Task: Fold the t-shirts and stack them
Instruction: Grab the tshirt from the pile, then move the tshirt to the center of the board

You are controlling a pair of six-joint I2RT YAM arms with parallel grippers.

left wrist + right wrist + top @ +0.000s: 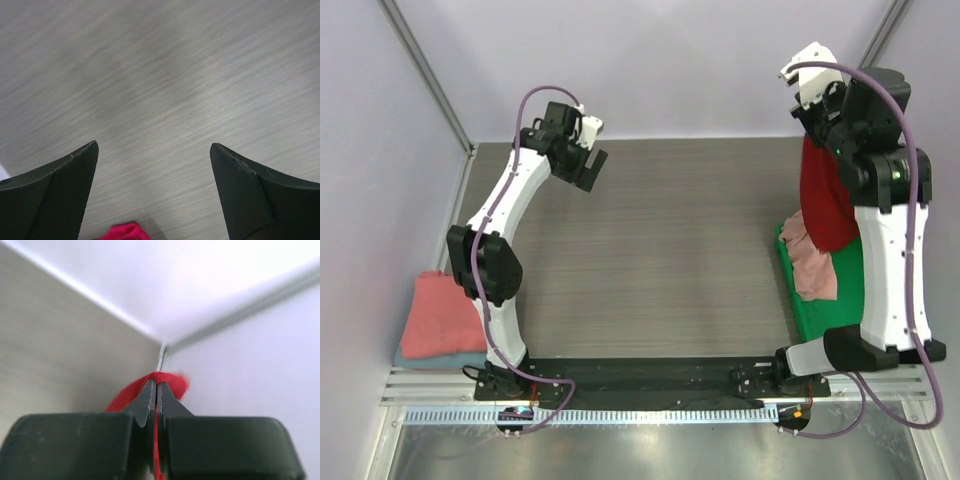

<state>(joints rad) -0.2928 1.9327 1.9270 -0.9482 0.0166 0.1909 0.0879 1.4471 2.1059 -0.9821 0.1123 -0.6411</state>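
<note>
surface: grey wood-grain table (670,250), pale walls (670,60) on three sides, metal rail (620,415) along the near edge.
left arm (505,215): reaches up over the far left part of the table, well apart from all cloth.
left gripper (154,146): jaws wide apart, nothing between them. the wrist view shows bare table below.
right arm (885,260): stands tall at the right edge, wrist high near the far right corner.
right gripper (156,379): jaws pressed together on a fold of the deep red t-shirt (825,205). red cloth bulges just past the fingertips and a thin strip shows in the seam between them.
deep red t-shirt: hangs down from the right gripper, clear of the table. its lower end meets the pile in the tray.
green tray (817,318): at the table's right side, partly hidden by the right arm.
crumpled salmon-pink t-shirts (812,268): heaped in the green tray, under the hanging red cloth. count not readable.
folded salmon-pink t-shirt (440,312): at the near left edge, just beside the left arm's base.
pale blue-grey t-shirt (425,358): under the folded salmon-pink t-shirt, only its near edge showing.
unclear: bright pink-red scrap (122,232) at the bottom edge of the left wrist view. cannot tell what it is.
</note>
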